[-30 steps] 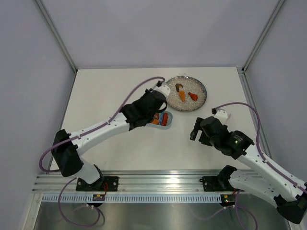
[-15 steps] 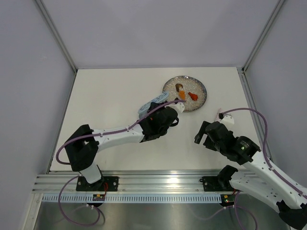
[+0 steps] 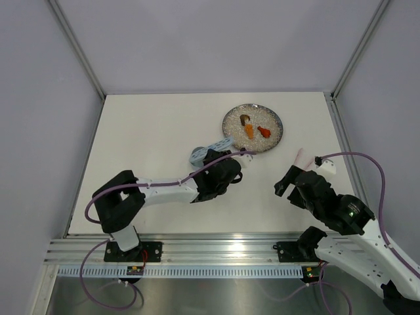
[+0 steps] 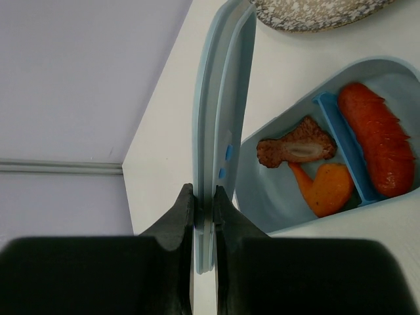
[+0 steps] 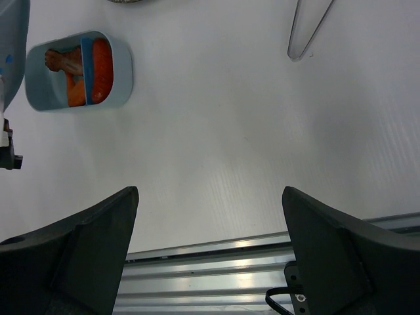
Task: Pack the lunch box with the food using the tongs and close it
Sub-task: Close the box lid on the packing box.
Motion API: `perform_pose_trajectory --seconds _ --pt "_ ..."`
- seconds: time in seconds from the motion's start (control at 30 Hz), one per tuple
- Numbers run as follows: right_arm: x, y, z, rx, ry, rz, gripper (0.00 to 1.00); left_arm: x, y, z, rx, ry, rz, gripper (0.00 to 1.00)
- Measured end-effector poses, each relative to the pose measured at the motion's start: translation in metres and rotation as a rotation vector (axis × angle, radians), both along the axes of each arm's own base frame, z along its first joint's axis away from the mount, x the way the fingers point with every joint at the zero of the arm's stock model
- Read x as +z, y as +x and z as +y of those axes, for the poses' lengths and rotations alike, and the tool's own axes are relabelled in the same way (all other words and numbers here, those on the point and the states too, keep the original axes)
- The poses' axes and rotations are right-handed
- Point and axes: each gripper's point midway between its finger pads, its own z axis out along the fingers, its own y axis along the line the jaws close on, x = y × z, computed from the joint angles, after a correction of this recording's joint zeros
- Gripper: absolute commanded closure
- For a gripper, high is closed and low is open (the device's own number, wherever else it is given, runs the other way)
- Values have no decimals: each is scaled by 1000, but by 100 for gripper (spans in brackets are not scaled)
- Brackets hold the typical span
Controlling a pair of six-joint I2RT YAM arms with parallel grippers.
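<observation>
My left gripper (image 4: 204, 197) is shut on the pale-blue lid (image 4: 223, 98), which stands on edge. In the top view the lid (image 3: 200, 152) sticks out past the left gripper (image 3: 211, 164). The lunch box (image 4: 282, 197) lies open just right of the lid. It holds a brown piece (image 4: 295, 147), an orange piece (image 4: 325, 187) and a red sausage (image 4: 377, 147). The arm hides the box from above. My right gripper (image 5: 210, 197) is open and holds nothing. The tongs (image 5: 308, 29) lie on the table beyond it, also visible as tongs (image 3: 300, 156) from above.
A round grey speckled plate (image 3: 272, 138) at the back holds a brown bit (image 3: 245, 119), an orange bit (image 3: 249, 130) and a red bit (image 3: 264, 131). The metal rail (image 5: 262, 256) runs along the near edge. The lunch box (image 5: 121, 72) lies far left of my right gripper.
The left arm has folded back towards its base, lowering the lid. The right arm has drawn back a little to the right, and more of the tongs now shows on the table.
</observation>
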Motion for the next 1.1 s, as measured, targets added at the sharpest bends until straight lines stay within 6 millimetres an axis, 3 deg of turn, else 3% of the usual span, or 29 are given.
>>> perform_pose_trajectory --seconds 0.33,0.6,0.77,0.83,0.97,1.1 --pt "-1 0 0 0 -5 6 2 -36 -2 -10 -68 141 -74 100" --pt "-2 1 1 0 -7 9 2 -35 4 -17 -73 165 -154 100" --pt "-3 2 2 1 -11 13 2 -47 6 -18 -66 196 -161 100" --pt "-3 3 3 2 -11 12 2 -56 6 -17 -64 216 -152 92" --pt "-4 3 3 3 -17 17 2 -66 3 -14 -51 233 -133 57" --pt "-5 4 4 6 -26 24 2 -73 1 -13 -39 215 -101 43"
